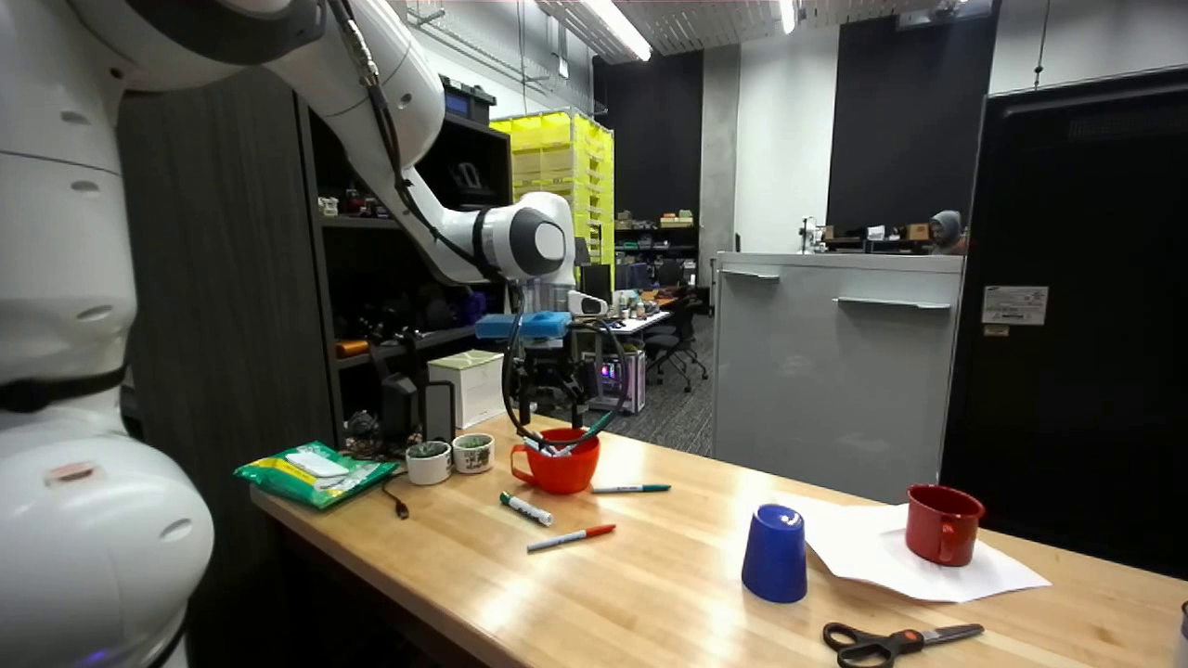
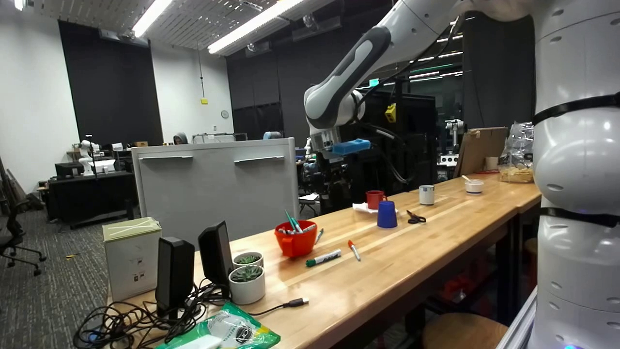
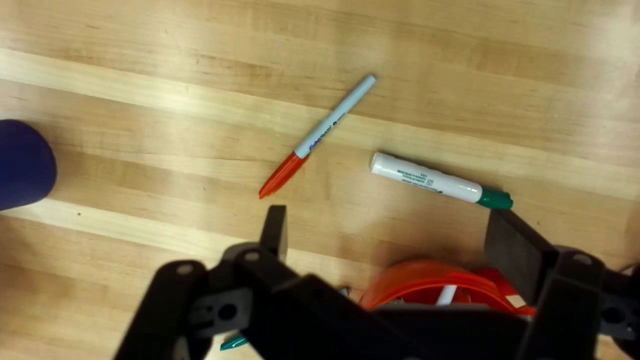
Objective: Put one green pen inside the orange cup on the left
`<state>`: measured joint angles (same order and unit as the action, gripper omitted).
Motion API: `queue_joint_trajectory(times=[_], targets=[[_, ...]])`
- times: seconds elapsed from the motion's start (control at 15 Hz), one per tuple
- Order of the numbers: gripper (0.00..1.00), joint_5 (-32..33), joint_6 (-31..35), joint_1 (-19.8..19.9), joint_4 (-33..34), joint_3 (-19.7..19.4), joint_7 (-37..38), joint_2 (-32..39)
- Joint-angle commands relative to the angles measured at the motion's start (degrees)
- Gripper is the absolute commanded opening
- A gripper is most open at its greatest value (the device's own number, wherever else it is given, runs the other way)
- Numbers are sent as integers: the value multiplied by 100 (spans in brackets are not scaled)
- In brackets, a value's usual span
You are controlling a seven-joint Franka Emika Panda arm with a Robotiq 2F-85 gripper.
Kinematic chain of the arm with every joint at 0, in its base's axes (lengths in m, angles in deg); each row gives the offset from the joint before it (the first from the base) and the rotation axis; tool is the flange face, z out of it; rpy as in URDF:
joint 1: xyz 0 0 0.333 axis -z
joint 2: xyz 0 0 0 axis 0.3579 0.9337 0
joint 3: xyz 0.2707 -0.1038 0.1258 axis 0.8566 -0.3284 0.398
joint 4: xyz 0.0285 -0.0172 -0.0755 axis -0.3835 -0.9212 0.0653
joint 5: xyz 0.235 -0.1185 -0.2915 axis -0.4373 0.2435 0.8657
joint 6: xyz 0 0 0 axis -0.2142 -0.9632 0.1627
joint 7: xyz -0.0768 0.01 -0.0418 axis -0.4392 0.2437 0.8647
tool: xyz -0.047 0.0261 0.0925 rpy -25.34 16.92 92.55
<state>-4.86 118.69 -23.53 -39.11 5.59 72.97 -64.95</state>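
In an exterior view, pens (image 1: pixel 599 425) sit in the cup (image 1: pixel 564 474), plant pots (image 1: pixel 429 465) left, another pen (image 1: pixel 631 489) right.

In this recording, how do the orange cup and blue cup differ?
The orange cup is squat; the blue cup is tall and narrow. The orange cup has a handle; the blue cup shows none. The orange cup stands mouth up, holding pens; the blue cup appears upside down. Both rest on the wooden table.
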Motion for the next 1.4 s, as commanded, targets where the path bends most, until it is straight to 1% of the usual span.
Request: queue_joint_trajectory(times=[0.0,0.27,0.33,0.6,1.33], targets=[[100,-133,-61,36,-346,12,-456,-401],[100,-363,340,39,-790,-13,-966,-762],[100,-167,117,20,-368,12,-656,-327],[100,-237,241,20,-602,-5,-812,-555],[100,-237,254,20,-619,-6,-818,-572]])
